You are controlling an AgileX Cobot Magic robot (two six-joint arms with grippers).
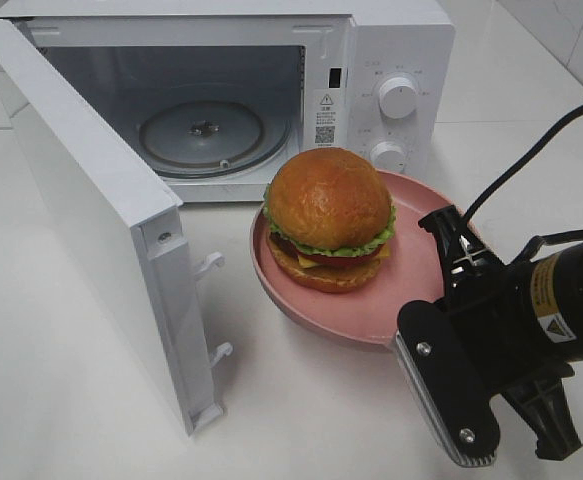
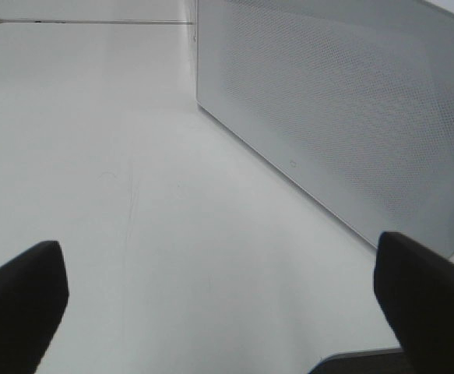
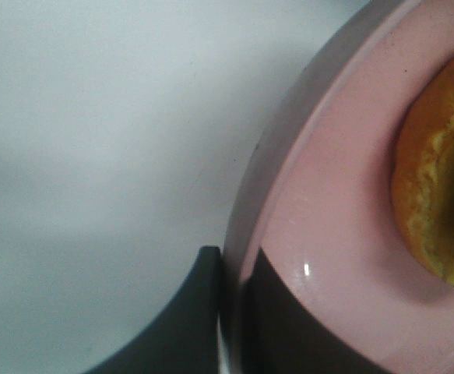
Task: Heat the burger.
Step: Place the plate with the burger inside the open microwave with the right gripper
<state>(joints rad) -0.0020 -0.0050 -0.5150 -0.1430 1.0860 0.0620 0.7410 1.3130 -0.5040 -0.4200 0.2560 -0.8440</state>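
The burger (image 1: 329, 215), with a glossy brown bun, green lettuce and red layers, sits on a pink plate (image 1: 381, 305) just in front of the open microwave (image 1: 401, 60). My right gripper (image 1: 426, 300) is shut on the plate's near right rim. In the right wrist view, one of the right gripper's (image 3: 234, 312) fingers lies inside the plate (image 3: 336, 234) and one outside, with the burger's bun (image 3: 437, 187) at the frame's edge. My left gripper (image 2: 223, 304) is open over bare table and holds nothing; it is outside the exterior high view.
The microwave door (image 1: 91, 210) swings wide open to the left, its latch hooks close to the plate. A glass turntable (image 1: 206, 135) lies in the cavity. The door's perforated panel (image 2: 336, 117) stands beside my left gripper. White table (image 1: 301, 420) surrounds everything.
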